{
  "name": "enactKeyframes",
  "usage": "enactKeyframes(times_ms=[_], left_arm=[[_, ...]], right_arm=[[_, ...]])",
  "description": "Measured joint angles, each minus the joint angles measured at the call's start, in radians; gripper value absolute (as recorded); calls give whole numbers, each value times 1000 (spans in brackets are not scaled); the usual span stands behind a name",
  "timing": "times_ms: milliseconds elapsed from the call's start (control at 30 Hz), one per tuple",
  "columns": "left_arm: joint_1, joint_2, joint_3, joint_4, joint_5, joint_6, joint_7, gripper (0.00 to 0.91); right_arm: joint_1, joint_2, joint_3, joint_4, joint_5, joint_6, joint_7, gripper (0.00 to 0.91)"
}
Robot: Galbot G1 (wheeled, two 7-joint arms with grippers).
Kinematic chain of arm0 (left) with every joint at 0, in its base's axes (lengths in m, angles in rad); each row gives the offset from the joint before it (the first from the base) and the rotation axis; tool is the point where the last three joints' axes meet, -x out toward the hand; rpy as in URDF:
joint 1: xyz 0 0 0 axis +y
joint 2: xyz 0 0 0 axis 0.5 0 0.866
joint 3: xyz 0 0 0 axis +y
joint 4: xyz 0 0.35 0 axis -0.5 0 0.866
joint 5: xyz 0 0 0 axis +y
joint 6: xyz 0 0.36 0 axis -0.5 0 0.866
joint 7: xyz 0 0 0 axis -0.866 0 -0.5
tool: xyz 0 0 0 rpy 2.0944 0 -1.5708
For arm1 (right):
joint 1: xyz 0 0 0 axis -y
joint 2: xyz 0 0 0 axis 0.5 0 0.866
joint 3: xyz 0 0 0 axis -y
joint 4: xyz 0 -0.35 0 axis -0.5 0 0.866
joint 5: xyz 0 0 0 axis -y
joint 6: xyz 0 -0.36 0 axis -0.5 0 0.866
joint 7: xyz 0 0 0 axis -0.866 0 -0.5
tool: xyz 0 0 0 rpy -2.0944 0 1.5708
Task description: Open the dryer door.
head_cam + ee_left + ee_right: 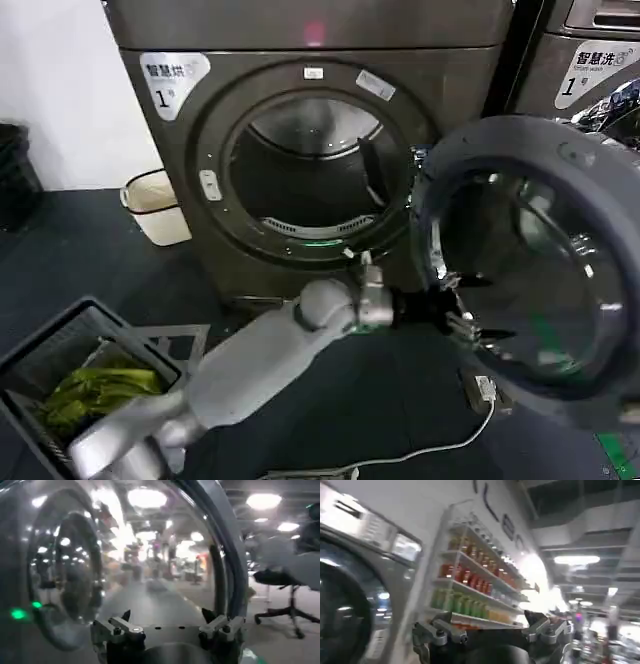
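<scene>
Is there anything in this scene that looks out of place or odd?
A white cable trails loose over the dark floor below the open dryer door, near the left claw. Nothing looks spilled or broken.

You are working in what looks like a laundrette set up inside a shop: two front-loading machines [300, 150] numbered 1 stand side by side, a laundry basket [70, 380] sits on the dark floor, and shelves of bottled goods [470, 590] line the wall under ceiling lights [575, 560].
</scene>
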Motion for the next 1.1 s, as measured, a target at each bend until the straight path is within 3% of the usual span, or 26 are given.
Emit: enactKeyframes(times_ms=[367, 667, 1100], left_arm=[[-60, -135, 40, 124, 19, -35, -89, 907], [-92, -226, 39, 240, 65, -84, -193, 907], [-115, -227, 40, 306, 117, -105, -210, 907]], right_arm=[[-36, -16, 92, -76, 3, 1, -5, 907], [-33, -18, 106, -78, 8, -2, -14, 907], [-31, -21, 108, -80, 10, 1, -22, 907]])
